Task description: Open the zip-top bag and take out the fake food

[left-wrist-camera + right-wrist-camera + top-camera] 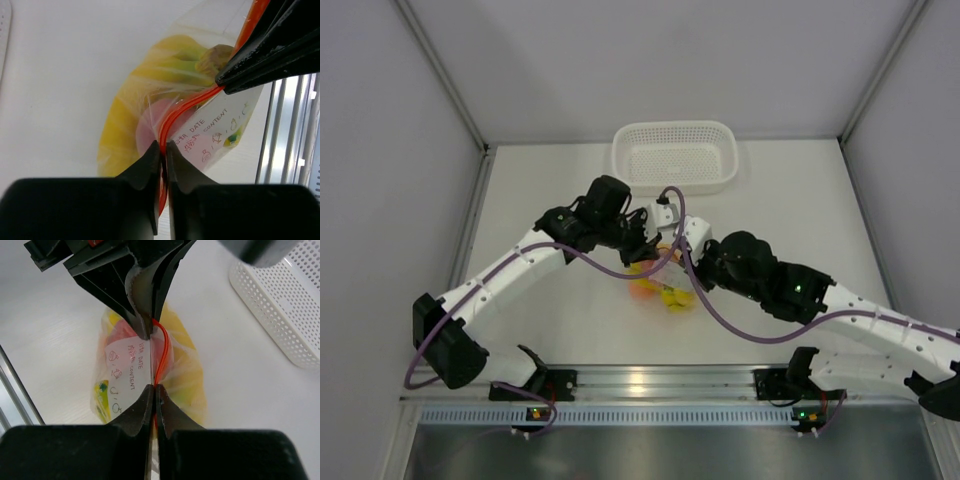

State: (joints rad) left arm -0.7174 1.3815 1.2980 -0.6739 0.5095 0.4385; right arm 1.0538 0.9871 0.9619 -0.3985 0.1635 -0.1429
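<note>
Black fingers of the left gripper [162,146] fill the bottom of the left wrist view, drawn narrow and pinching the orange-red zip strip [186,106] of the zip-top bag [220,131] between their tips. From there the strip curves up to the right gripper [223,88], whose dark fingers come in from the upper right corner and clamp the same strip further along. In the right wrist view that gripper's own tips are pressed together on the strip at the bottom, with the left gripper biting it just above, so a short bowed length of strip runs between the two grips. The bag hangs below them in the middle of the table [550,330], its clear film crinkled and a white label with handwriting facing the cameras. Toy fruit [665,290] is inside it: yellow bananas [167,65] along the far side and a pink fruit [146,126] right behind the strip. Whether the bag touches the table cannot be told. Well apart from it, at the far edge, stands a white perforated basket [675,155].
</note>
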